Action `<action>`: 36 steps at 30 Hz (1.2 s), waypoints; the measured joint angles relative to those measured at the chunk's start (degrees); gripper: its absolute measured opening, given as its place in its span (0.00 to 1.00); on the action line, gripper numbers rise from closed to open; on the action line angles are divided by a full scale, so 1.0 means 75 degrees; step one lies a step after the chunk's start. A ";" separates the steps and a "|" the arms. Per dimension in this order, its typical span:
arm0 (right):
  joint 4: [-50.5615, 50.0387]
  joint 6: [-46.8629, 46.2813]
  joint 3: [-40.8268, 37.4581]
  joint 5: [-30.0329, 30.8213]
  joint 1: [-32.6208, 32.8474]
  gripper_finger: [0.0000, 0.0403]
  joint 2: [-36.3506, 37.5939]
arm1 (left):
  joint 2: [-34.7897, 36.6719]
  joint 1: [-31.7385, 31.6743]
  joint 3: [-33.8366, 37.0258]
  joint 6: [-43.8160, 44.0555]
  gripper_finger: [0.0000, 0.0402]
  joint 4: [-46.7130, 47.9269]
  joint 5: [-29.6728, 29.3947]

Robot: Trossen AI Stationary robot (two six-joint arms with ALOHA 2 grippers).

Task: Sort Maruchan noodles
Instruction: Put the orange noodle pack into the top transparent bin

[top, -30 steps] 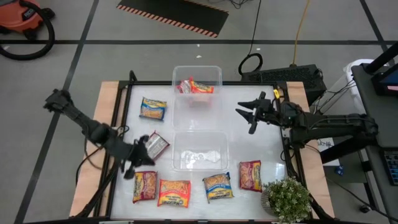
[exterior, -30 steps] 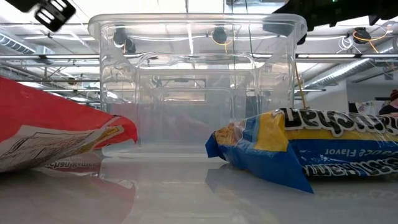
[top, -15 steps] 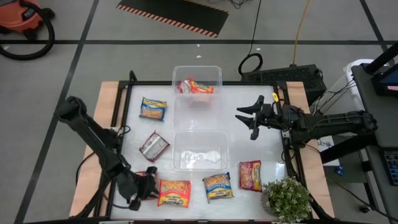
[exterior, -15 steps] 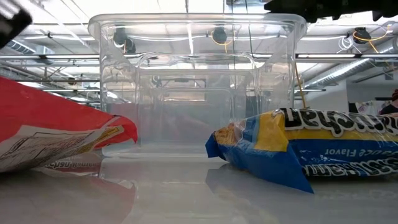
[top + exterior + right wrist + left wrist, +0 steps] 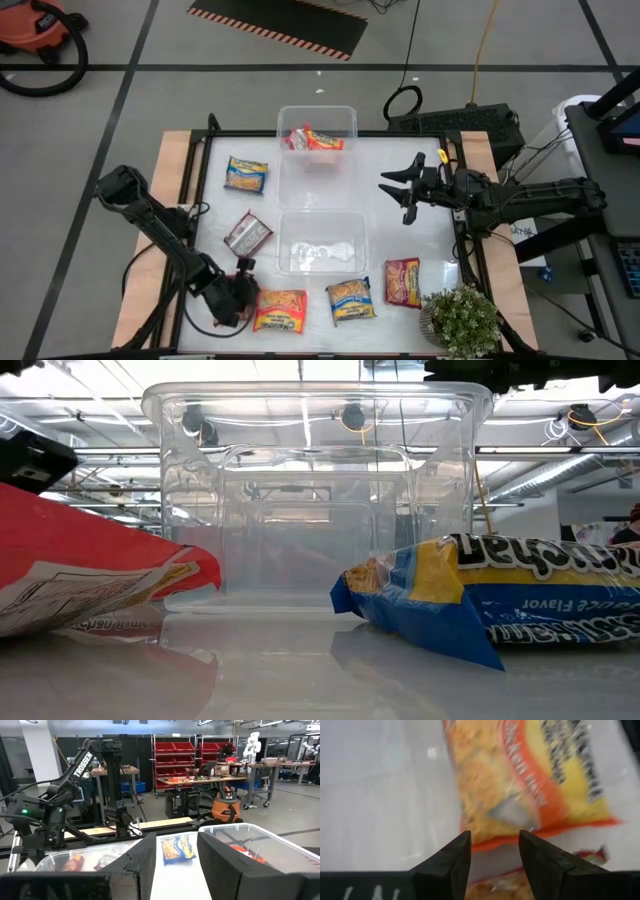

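**Landmark:** near clear bin (image 5: 321, 243), mid-table; all places are given from it.

**Noodle packets, on the table**
- Orange-yellow packet (image 5: 281, 310): toward the front edge from the bin, on its left-arm side. It also shows in the left wrist view (image 5: 535, 785).
- Blue-yellow packet (image 5: 350, 300): just in front of the bin.
- Red packet (image 5: 403, 281): in front of the bin, off its right-arm corner.
- Silver-red packet (image 5: 247, 234): just beside the bin's left wall, lying askew.
- Second blue-yellow packet (image 5: 246, 175): well apart from the bin, toward the back left.
- One more packet lies under the left gripper, beside the orange-yellow one; little of it shows.

**Noodle packets, binned**
- Red-white packets (image 5: 314, 139) lie in the far clear bin (image 5: 345, 118), directly behind the landmark. The near bin is empty.

**Tools**
- Left gripper (image 5: 238, 297): low over the table in front of the bin's left corner, at the end of the orange-yellow packet. In its wrist view the fingers (image 5: 446, 865) stand parted, with table showing between them and nothing held.
- Right gripper (image 5: 402, 185): waits off the bin's back right corner, above the table, fingers apart and empty.

**Handling (judged)**
- The packets look light and flat, with a brittle block inside crinkly, slick film. A hard pinch may crack the noodles, and a shallow one may slip.
- The likely best hold is across a short end or the sealed seam, with one finger slid under the raised edge.
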State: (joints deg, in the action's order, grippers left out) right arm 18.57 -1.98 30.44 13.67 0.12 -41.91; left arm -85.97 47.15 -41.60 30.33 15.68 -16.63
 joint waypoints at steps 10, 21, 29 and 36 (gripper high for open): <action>-0.0184 -0.0006 0.0000 0.0000 0.0000 0.35 0.0000 | -0.0152 -0.0282 -0.0003 -0.0876 0.42 0.0301 0.0287; -0.0579 -0.0443 0.0000 -0.0003 0.0000 0.35 0.0000 | -0.0805 -0.0291 -0.0003 -0.2042 0.42 -0.0636 0.0346; -0.0577 -0.0443 0.0000 -0.0026 0.0000 0.35 0.0000 | -0.1331 -0.0282 -0.0029 -0.1551 0.41 -0.1038 0.0287; -0.0574 -0.0426 0.0000 -0.0026 0.0000 0.35 0.0000 | -0.1457 -0.0268 -0.0032 -0.1480 0.16 -0.1584 -0.0074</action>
State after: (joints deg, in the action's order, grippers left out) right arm 14.26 -5.17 30.44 13.47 0.12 -41.91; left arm -96.90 45.15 -41.85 19.22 3.80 -17.19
